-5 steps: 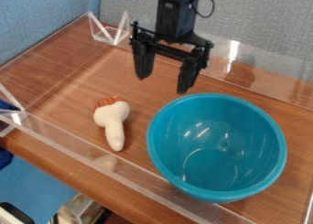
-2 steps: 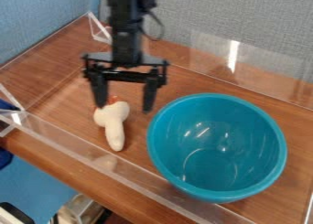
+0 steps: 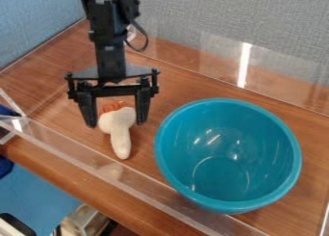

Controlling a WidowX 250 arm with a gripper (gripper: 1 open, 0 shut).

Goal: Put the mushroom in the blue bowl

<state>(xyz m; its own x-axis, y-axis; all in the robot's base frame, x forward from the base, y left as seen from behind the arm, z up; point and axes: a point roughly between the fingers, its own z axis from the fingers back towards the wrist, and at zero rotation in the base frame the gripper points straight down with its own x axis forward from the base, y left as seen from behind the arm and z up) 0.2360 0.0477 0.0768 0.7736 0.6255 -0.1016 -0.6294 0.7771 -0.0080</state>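
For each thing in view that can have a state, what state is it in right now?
Gripper: open, fingers pointing down around the cap end of the mushroom, no grip to be seen.
Mushroom: lying on the table, beside the bowl, stem toward the camera.
Blue bowl: upright, nothing in it.
Table: bare wood-coloured surface under both, seen partly through a clear barrier.

left wall: pale blue textured panel [image 3: 38, 23], upper left
back wall: grey textured panel [image 3: 244, 28], upper right, meeting the blue one at a corner
tabletop: brown wooden surface [image 3: 52, 95] with a clear raised edging [image 3: 141, 185] along its front
light: bright vertical streak [image 3: 244, 65], upper right
lower left: light blue surface [image 3: 37, 199] beyond the table edge
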